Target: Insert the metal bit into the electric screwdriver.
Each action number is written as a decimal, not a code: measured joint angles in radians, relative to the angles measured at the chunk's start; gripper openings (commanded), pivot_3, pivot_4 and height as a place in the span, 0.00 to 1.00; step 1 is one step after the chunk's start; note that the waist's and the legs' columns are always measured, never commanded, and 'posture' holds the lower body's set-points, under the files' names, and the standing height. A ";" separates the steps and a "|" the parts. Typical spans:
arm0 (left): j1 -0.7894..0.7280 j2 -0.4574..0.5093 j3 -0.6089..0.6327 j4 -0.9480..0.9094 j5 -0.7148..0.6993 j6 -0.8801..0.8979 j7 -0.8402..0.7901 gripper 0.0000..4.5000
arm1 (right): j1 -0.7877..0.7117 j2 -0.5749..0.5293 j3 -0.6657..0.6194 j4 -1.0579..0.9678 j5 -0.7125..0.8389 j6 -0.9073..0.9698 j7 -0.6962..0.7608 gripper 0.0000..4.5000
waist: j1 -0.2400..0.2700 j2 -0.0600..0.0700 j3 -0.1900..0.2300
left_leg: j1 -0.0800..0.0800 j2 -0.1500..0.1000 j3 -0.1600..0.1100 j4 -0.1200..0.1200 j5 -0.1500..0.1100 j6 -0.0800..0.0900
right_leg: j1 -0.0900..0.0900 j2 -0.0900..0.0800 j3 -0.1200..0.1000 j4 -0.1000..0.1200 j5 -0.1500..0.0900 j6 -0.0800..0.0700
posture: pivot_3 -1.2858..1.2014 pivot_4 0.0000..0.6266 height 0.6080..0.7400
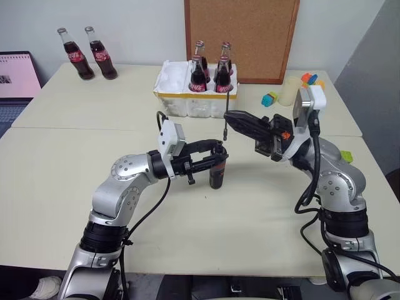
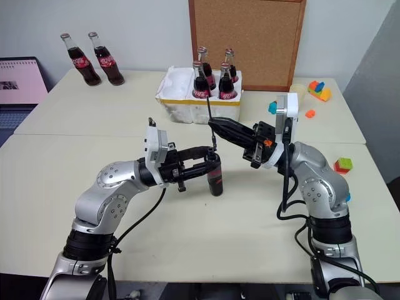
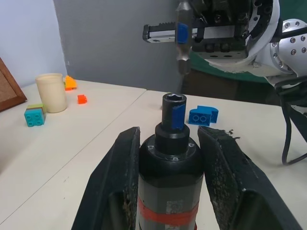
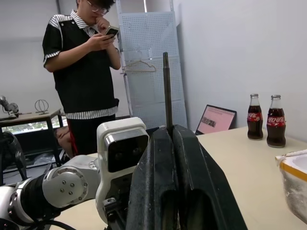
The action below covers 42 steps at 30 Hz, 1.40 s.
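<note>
My left pincer (image 1: 215, 152) clamped the electric screwdriver (image 1: 217, 170) upright; my right pincer (image 1: 229, 117) pinched the metal bit (image 1: 225, 99) just above.

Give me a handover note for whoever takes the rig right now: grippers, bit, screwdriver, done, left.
Left gripper: closed on the electric screwdriver, held upright above the table, socket end up.
Right gripper: shut on the metal bit, which stands roughly vertical, pinched partway along its length.
Bit's lower end hangs above the screwdriver's socket, apart from it, near in line but not exactly.
Done: both parts picked up and brought together.
Left: centre the bit over the socket, lower it in, release.
</note>
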State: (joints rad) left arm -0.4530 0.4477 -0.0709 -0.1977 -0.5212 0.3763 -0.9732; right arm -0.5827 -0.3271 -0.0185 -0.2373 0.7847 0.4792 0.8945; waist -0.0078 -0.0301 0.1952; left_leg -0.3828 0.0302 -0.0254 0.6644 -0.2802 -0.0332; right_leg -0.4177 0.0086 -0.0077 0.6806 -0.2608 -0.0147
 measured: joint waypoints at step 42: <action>-0.012 0.009 0.000 -0.005 -0.005 0.030 -0.001 0.34 | -0.011 0.001 0.039 0.027 -0.058 -0.055 0.048 0.00 | 0.001 0.000 0.000 | 0.000 0.000 0.000 0.000 0.000 0.000 | 0.000 0.000 0.000 0.000 0.001 -0.001 | 0.52 0.24 1.00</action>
State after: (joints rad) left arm -0.4646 0.4566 -0.0711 -0.2027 -0.5263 0.4067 -0.9739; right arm -0.5941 -0.3262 0.0200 -0.2101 0.7271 0.4247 0.9429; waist -0.0067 -0.0301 0.1951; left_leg -0.3826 0.0306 -0.0257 0.6645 -0.2801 -0.0333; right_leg -0.4174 0.0083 -0.0080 0.6808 -0.2602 -0.0157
